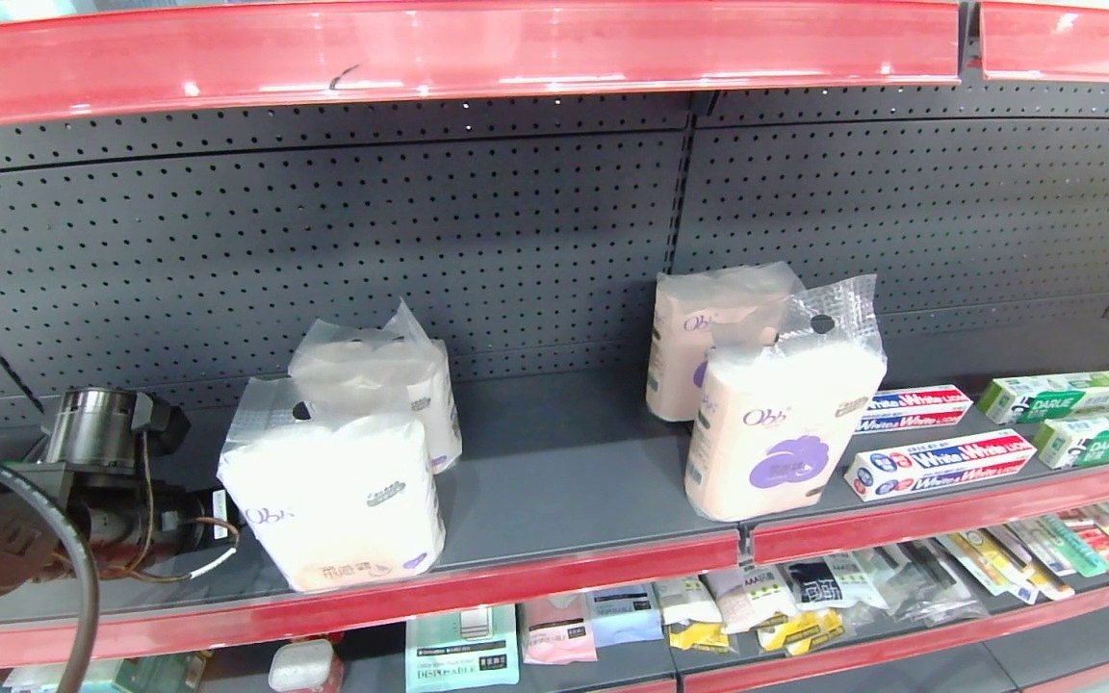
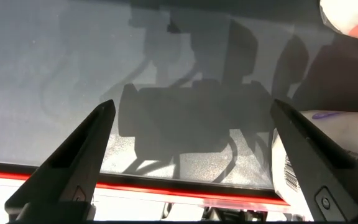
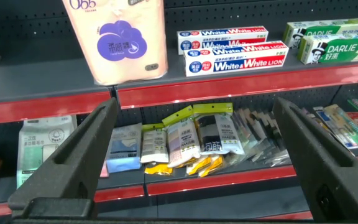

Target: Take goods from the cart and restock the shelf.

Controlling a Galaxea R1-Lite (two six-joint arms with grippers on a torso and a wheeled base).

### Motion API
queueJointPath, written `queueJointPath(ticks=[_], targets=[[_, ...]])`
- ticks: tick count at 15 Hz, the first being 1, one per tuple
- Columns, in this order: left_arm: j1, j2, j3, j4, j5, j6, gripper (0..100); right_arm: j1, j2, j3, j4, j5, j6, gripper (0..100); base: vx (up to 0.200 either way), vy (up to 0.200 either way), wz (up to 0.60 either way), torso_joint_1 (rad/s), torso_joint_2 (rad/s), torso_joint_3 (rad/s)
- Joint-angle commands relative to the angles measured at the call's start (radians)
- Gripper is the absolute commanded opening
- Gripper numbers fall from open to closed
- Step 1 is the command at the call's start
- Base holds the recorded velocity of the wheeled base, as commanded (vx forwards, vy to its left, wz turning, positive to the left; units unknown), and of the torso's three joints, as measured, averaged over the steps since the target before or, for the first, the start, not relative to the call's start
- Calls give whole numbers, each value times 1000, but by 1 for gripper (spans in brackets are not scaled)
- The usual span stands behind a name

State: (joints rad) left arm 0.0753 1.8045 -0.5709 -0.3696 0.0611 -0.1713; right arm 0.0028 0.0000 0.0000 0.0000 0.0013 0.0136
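Four tissue packs stand on the shelf board (image 1: 554,452) in two pairs. Toward the left end, the front left pack (image 1: 333,491) sits close to the red front edge (image 1: 516,577), with a second pack (image 1: 410,385) behind it near the pegboard back. Right of the middle, the front right pack (image 1: 781,423) stands near the front edge with another pack (image 1: 699,337) behind it. Toothpaste boxes (image 1: 940,462) lie further along toward the right end.

The left gripper (image 2: 192,106) hovers low over bare board at the left end, just inside the red front edge. Its fingers are spread wide with nothing between them, and the front left pack is just beside one finger. The right gripper (image 3: 196,102) is also spread and empty, out in front of the shelf and facing the front edge below the front right pack.

With both grippers empty, the step in hand looks like leaving the shelf to fetch more goods from the cart. To do it well, the left arm should draw straight back over the front edge with its fingers apart. It should keep off the loose plastic of the front left pack, since a snag could pull that pack off the edge. The bare stretch of board between the two pairs looks like the natural place for the next item
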Motion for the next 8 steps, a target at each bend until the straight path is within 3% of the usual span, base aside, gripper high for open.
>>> queueJointPath(ticks=[1,8], targets=[[0,-2,3,0,0,-1,100,0,2,0,0,0,0,100,0,0,0,0,0,0],[0,-2,5,0,0,-4,100,0,2,0,0,0,0,100,0,0,0,0,0,0]])
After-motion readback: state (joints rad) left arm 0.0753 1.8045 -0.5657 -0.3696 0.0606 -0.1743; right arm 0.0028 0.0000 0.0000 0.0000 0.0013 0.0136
